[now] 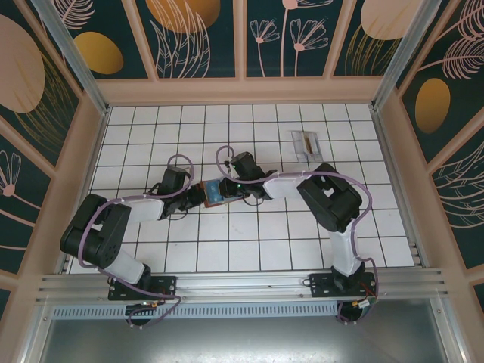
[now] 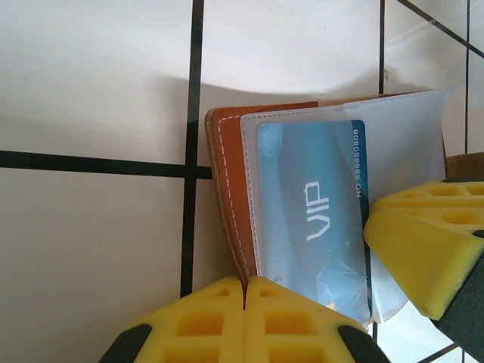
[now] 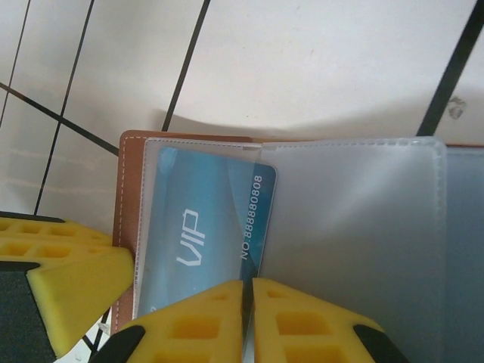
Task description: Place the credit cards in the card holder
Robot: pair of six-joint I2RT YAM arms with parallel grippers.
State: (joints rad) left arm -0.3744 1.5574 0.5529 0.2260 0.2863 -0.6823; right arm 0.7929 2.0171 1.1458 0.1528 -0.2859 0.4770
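Where left gripper pinches: card holder edge, probably.

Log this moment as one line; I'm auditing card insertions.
phase: inserting | left pincer: shut on card holder | right pincer: shut on blue card, mostly inserted | loose card: apart, far right

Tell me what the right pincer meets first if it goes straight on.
The blue VIP card in the card holder's clear sleeve; the right pincer seems shut on its edge, with no gap ahead.
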